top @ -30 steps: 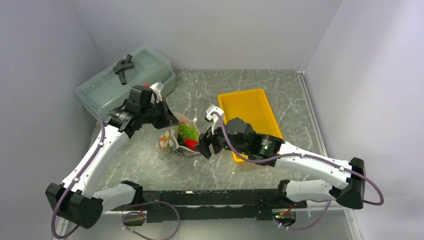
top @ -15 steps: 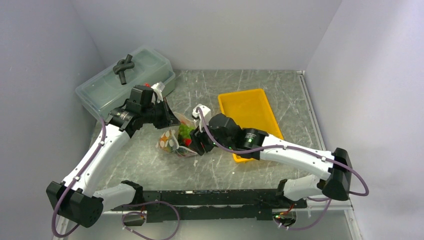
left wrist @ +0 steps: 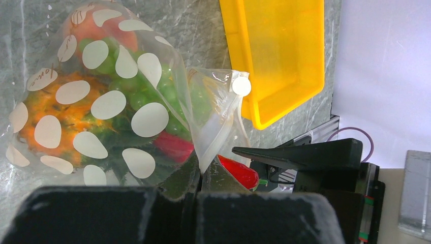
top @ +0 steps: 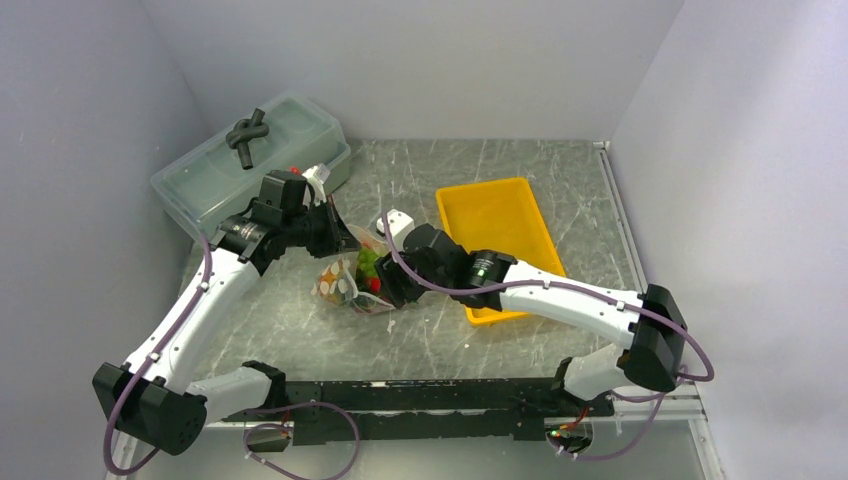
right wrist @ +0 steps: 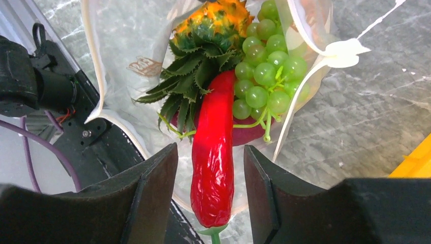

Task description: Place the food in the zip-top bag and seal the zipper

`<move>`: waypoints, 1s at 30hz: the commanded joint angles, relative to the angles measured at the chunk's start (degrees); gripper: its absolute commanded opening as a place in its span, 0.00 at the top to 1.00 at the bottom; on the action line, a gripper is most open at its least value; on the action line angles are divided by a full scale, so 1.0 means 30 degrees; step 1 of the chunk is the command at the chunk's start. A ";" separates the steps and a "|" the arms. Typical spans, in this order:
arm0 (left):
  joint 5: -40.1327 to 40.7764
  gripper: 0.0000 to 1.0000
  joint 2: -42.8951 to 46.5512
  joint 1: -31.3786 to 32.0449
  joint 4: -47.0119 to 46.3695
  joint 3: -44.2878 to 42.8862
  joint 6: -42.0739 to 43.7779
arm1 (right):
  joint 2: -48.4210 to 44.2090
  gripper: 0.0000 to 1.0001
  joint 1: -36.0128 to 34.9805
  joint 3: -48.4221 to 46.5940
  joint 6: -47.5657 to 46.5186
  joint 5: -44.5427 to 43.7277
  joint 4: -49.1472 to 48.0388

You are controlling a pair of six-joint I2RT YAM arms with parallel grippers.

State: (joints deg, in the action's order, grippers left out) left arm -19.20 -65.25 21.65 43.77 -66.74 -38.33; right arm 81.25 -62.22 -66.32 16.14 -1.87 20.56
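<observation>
The clear dotted zip-top bag (top: 345,282) lies on the table with its mouth held open. It holds the orange pineapple (right wrist: 218,20), green grapes (right wrist: 264,76), a peach (left wrist: 94,28) and a dark purple piece (right wrist: 249,134). My left gripper (left wrist: 203,175) is shut on the bag's mouth edge. The red chili (right wrist: 213,152) lies half inside the mouth, stem end outward. My right gripper (right wrist: 211,198) is open, a finger on each side of the chili, with gaps. The whitish zipper (right wrist: 91,61) rims the mouth, and its slider (right wrist: 345,53) is at one end.
A rigid yellow tray (top: 500,215) lies just right of the bag, under my right forearm. A large translucent lidded box (top: 250,165) stands at the back left behind my left arm. Grey walls close in the table on three sides.
My right gripper has moved down at the bag's mouth. The left arm and the bag have stayed put.
</observation>
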 commanded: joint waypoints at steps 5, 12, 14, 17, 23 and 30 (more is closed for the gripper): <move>-0.0512 1.00 0.0046 -0.0068 -0.1042 0.0042 0.0193 | -0.0828 0.44 0.0026 0.0716 0.0197 0.0755 0.0596; -0.0459 1.00 0.0063 -0.0068 -0.1030 0.0012 0.0141 | -0.0546 0.59 0.0026 0.0715 0.0153 0.1550 0.0874; -0.0453 1.00 0.0049 -0.0068 -0.0997 -0.0031 0.0177 | -0.0536 0.71 0.0026 0.0601 0.0103 0.1617 0.0886; -0.0440 1.00 0.0039 -0.0075 -0.0996 -0.0037 0.0199 | -0.0668 0.83 0.0028 0.0300 0.0041 0.1545 0.0903; -0.0586 1.00 0.0013 -0.0068 -0.1080 0.0095 0.0247 | -0.0896 0.97 0.0026 -0.0830 -0.0316 0.0936 0.1468; -0.0702 1.00 -0.0016 -0.0068 -0.1022 -0.0048 0.0382 | -0.0923 1.00 0.0026 -0.1942 -0.0645 -0.0216 0.1590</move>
State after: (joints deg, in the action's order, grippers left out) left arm -19.62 -65.47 21.58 43.62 -66.43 -38.17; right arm 80.44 -62.17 -68.14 15.42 0.45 26.26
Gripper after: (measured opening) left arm 0.010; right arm 0.295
